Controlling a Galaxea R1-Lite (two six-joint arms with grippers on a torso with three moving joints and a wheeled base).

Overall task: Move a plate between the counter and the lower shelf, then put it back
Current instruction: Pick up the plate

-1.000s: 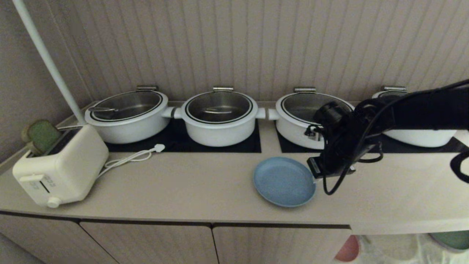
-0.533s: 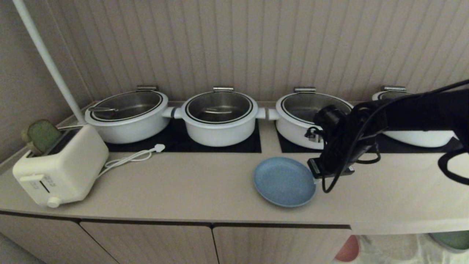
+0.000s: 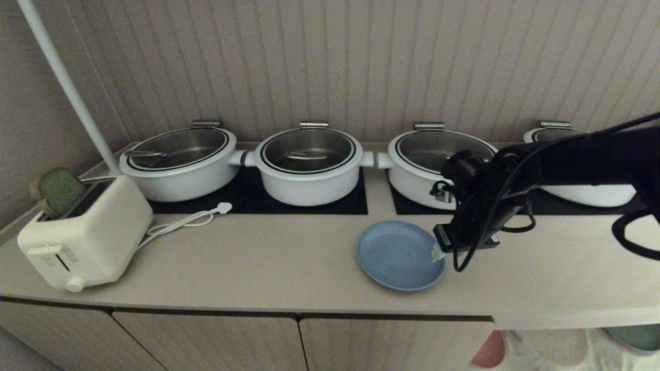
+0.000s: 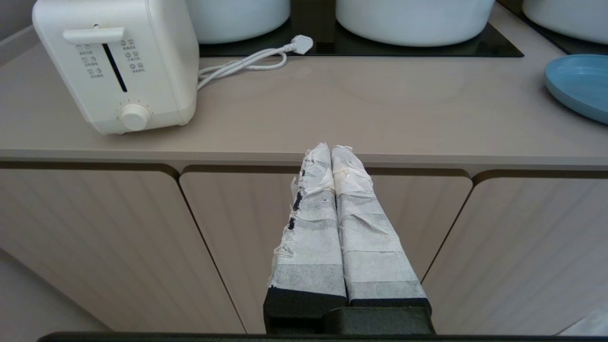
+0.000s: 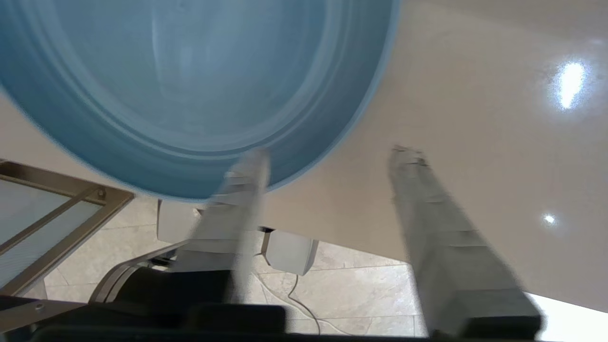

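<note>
The light-blue plate [image 3: 397,255] lies flat on the beige counter [image 3: 258,263], close to its front edge. My right gripper [image 3: 438,251] hangs at the plate's right rim and is open. In the right wrist view one finger [image 5: 237,190] crosses the plate [image 5: 190,85] rim, the other stands over bare counter [image 5: 475,118], and nothing is clamped in the right gripper [image 5: 332,156]. My left gripper [image 4: 331,149] is shut and empty, parked high in front of the counter; the plate [image 4: 577,83] shows far off to its side. The lower shelf [image 3: 546,350] with its white cloth shows below the counter's right end.
Several white pots [image 3: 308,165] stand on black hob panels [image 3: 340,206] at the back. A white toaster [image 3: 85,232] with a loose cord [image 3: 191,220] sits at the left. A pink plate [image 3: 490,350] and a green plate [image 3: 639,337] rest in the shelf.
My right gripper has opened at the plate's rim. The plate lies where it was, and the arm has hardly shifted.
</note>
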